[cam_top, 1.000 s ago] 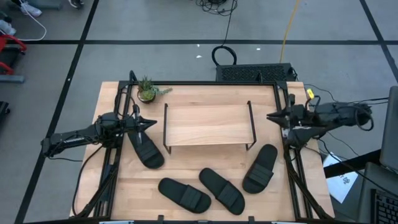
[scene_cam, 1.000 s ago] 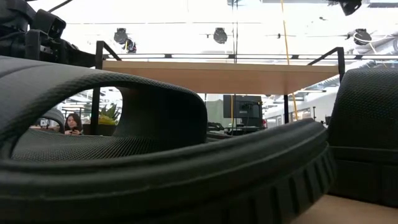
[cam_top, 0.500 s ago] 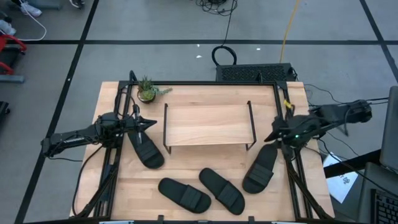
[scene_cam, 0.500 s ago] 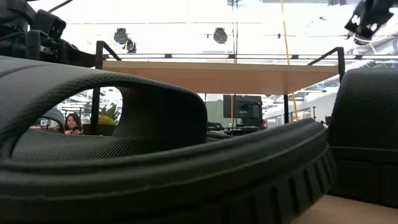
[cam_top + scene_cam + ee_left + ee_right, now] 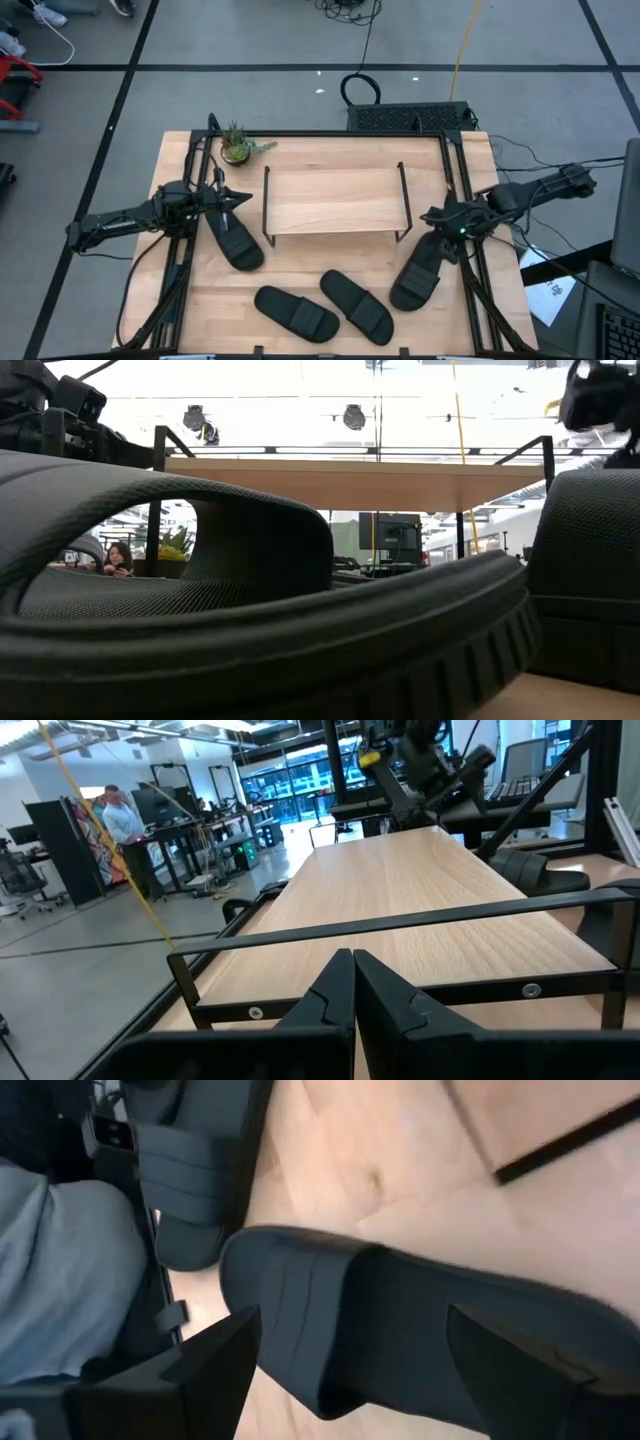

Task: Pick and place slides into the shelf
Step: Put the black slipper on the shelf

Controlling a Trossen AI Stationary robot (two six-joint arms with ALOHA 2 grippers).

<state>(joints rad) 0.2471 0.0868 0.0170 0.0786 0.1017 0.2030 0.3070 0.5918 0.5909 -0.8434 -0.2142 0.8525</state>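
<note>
Several black slides lie sole-down on the wooden table: one [image 5: 232, 238] at the left, two [image 5: 295, 312] [image 5: 357, 305] near the front edge, one [image 5: 420, 270] at the right. The shelf [image 5: 335, 200] stands on its wire legs mid-table. My right gripper [image 5: 432, 216] is open and tipped down just above the right slide's far end [image 5: 380, 1330], with one finger [image 5: 215, 1360] by its strap and one over its sole; I see no touch. My left gripper [image 5: 236, 197] is shut and level beside the shelf's left end, above the left slide. In the left wrist view its fingers [image 5: 352, 990] face the shelf top [image 5: 400, 900].
A small potted plant [image 5: 238, 148] stands at the far left corner. Black frame rails [image 5: 462, 190] run along the table's sides. In the low view one slide [image 5: 250, 610] fills the foreground and hides most of the table. People stand in the room beyond.
My right gripper has come down and toward the table's near edge, onto the far end of the right slide. It has rolled, tipped its fingers downward and opened. The slides and my left arm have kept still.
</note>
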